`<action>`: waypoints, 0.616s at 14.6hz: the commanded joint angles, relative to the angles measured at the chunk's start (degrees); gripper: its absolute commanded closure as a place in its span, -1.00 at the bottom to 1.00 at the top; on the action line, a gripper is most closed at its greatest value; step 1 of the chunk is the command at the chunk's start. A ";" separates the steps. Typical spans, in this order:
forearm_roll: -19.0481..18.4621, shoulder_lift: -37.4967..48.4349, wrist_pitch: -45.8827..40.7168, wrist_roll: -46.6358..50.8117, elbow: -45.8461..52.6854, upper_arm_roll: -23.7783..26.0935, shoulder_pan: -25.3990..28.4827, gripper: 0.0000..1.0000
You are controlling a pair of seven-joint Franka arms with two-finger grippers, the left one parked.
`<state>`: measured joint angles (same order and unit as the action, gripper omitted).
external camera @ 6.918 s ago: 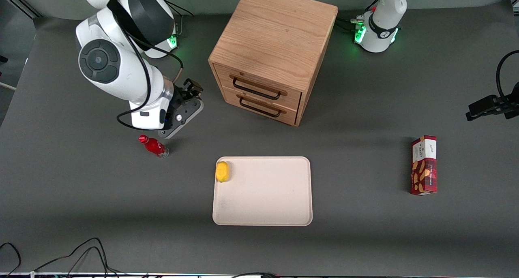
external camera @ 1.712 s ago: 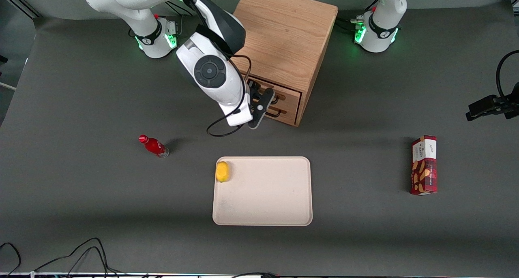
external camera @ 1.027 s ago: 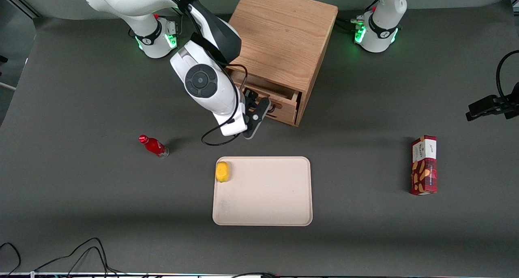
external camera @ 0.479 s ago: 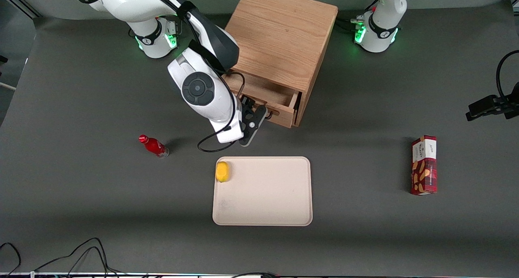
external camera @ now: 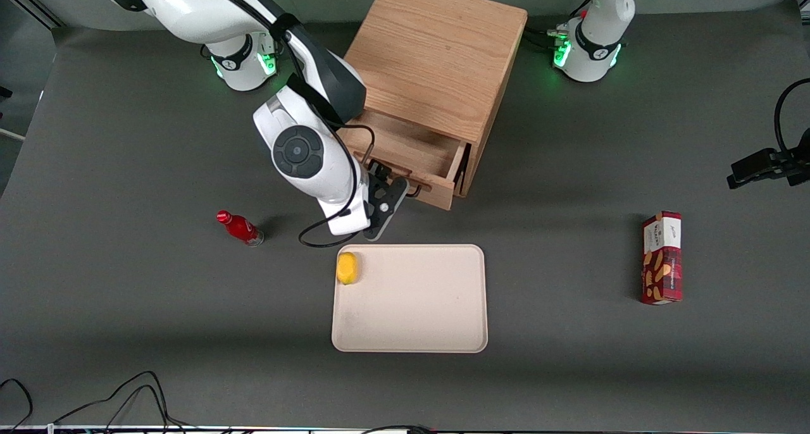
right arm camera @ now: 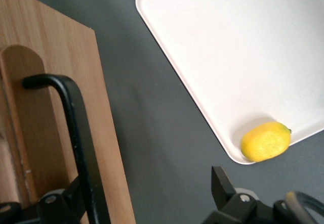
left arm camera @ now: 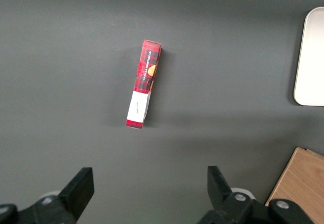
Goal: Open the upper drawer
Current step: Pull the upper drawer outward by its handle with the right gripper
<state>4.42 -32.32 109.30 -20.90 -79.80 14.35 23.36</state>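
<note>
At cabinet (external camera: 436, 54) front, your gripper (external camera: 393, 184) sits on handle (right arm camera: 76, 133) of part-open upper drawer (external camera: 414, 148); finger state: open.

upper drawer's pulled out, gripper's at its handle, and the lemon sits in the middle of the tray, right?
Not quite. The lemon sits in a corner of the tray, as the front view shows. The rest holds: the upper drawer is pulled out and the gripper is at its handle.
</note>
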 commanded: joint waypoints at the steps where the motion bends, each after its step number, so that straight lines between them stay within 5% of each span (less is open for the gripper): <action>1: -0.82 -2.39 -0.93 -1.07 3.15 0.07 -0.06 -1.00; 9: -0.90 -5.65 -2.60 -1.07 9.22 -2.04 -0.06 -1.00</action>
<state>4.35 -35.94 108.54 -21.06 -74.43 12.68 23.05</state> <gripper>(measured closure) 0.000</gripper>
